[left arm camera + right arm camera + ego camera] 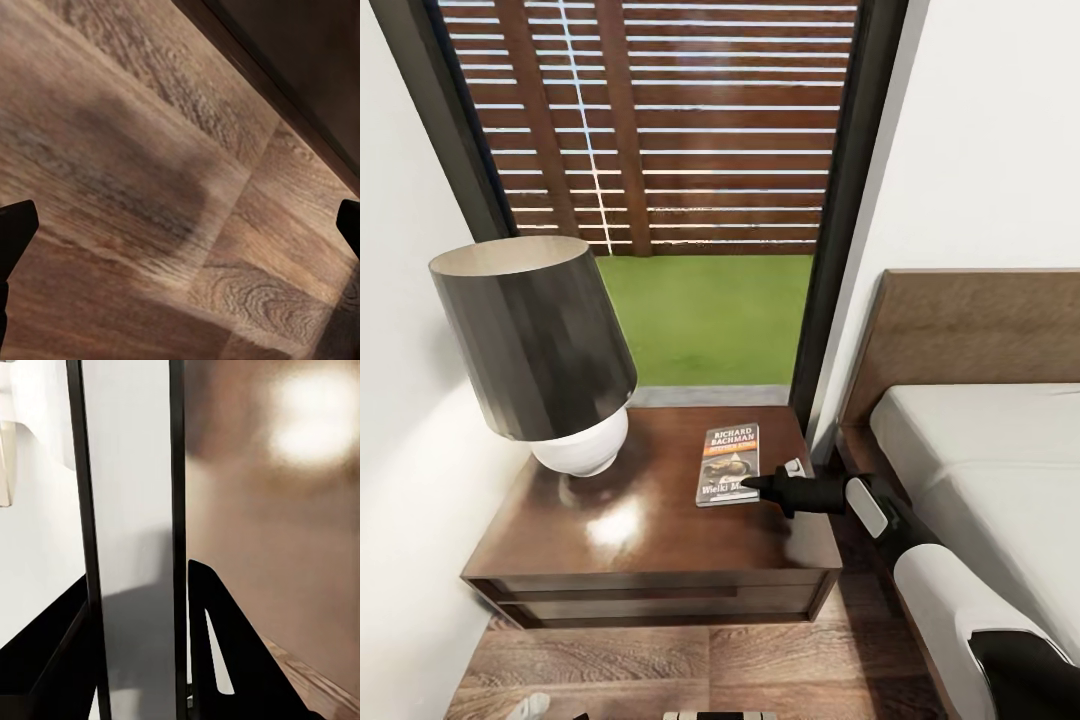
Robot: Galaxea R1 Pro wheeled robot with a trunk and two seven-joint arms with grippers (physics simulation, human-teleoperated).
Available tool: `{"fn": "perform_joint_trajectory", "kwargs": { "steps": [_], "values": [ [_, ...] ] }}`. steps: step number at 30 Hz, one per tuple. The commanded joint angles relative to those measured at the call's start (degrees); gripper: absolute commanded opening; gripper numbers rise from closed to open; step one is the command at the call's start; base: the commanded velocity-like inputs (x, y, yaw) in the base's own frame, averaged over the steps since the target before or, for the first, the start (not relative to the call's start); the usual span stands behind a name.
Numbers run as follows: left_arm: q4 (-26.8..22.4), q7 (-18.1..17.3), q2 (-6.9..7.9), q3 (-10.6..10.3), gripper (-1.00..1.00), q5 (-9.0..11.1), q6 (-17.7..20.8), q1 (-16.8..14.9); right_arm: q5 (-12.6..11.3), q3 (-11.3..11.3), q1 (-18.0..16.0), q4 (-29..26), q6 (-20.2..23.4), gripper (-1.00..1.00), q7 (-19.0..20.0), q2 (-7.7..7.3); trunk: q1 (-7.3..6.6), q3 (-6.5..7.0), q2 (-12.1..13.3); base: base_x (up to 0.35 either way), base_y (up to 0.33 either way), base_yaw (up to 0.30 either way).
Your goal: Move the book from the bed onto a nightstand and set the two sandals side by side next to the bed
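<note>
book (pixel 728 464): dark paperback, white "RICHARD BACHMAN", orange band, lying flat on nightstand (pixel 650 545) right of lamp (pixel 545 350) | right claw (pixel 752 486): fingers either side of book's near edge, closed on it (pixel 127 585) | left claw (pixel 180 225): spread wide over plank floor (pixel 135 172) | bed (pixel 980 450): right of nightstand

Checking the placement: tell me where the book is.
Head view: the book lies on the nightstand, right of the lamp, with the right gripper at its near edge.
</note>
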Motion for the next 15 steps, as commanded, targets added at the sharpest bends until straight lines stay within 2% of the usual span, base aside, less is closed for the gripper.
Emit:
{"fn": "perform_joint_trajectory", "kwargs": {
  "steps": [1, 7, 15],
  "values": [
    [-0.05, 0.02, 0.04, -0.04, 1.00, 0.30, 0.16, 0.02, -0.04, 0.14, -0.03, -0.02, 0.16, -1.00, 0.17, -0.04, -0.01, -0.04, -0.02, 0.000, 0.000, 0.000],
    [-0.11, -0.01, 0.01, -0.05, 1.00, 0.27, 0.16, 0.02, -0.04, 0.14, -0.03, -0.02, 0.18, -1.00, 0.14, -0.04, -0.01, -0.04, -0.02, 0.000, 0.000, 0.000],
    [-0.49, -0.02, 0.03, -0.05, 1.00, 0.31, 0.21, 0.03, -0.04, 0.14, -0.03, -0.02, 0.18, -1.00, 0.14, -0.04, 0.17, -1.59, -0.11, 0.000, 0.000, 0.000]
  ]
}}
